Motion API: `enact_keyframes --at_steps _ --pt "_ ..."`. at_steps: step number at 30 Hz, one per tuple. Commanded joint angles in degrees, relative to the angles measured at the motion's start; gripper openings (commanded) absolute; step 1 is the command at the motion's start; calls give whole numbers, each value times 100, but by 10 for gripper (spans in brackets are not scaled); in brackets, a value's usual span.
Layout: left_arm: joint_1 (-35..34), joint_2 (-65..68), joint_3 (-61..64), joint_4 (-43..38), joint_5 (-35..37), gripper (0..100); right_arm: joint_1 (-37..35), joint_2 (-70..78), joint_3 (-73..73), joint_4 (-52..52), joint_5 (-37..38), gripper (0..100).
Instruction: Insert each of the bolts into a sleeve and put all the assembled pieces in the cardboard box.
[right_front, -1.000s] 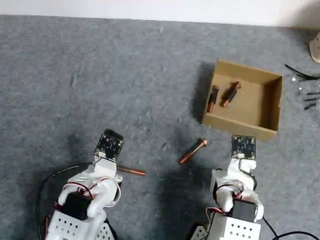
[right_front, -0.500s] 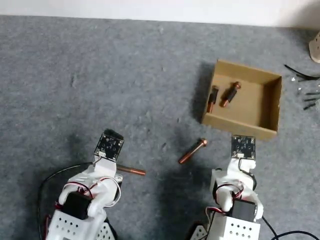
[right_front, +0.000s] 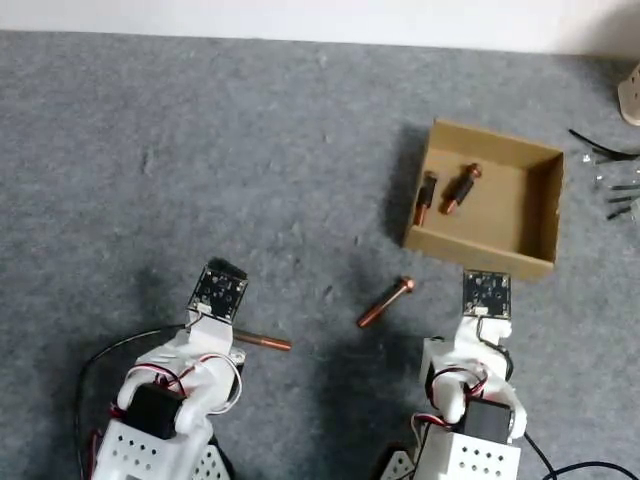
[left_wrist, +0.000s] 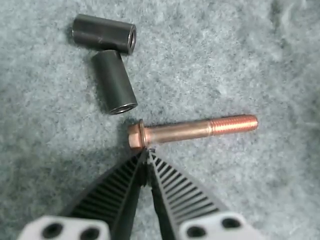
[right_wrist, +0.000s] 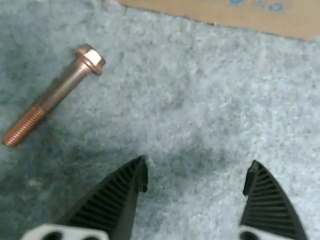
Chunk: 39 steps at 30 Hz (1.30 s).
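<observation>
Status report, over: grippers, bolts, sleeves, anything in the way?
Left gripper shut, empty, tips at bolt head. Right gripper open, second bolt beside it. Two sleeves loose; two pieces in cardboard box.

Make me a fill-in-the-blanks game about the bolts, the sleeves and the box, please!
The cardboard box holds ___ assembled pieces.
The left pincer is ___, its tips by the head of a bolt.
Near that bolt lie ___ empty black sleeves.
The right pincer is ___.
Missing words: two, shut, two, open.
</observation>
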Motion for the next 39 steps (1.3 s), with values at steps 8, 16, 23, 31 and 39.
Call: enact_keyframes --at_steps 8,16,23,31,39 --pt "4 -48 4 -404 -53 7 -391 -92 884 66 44 278" --pt "-2202 -48 -778 -1451 -1811 6 576 -119 884 -233 35 278" --pt "-2413 4 -1815 -1451 -2462 5 1385 -110 884 -1059 413 278" --pt "-2422 13 -1903 -1477 -2462 5 1376 -57 198 -1068 695 278" --pt "-2457 13 -2360 -589 -2374 5 804 -57 -479 -154 677 277"
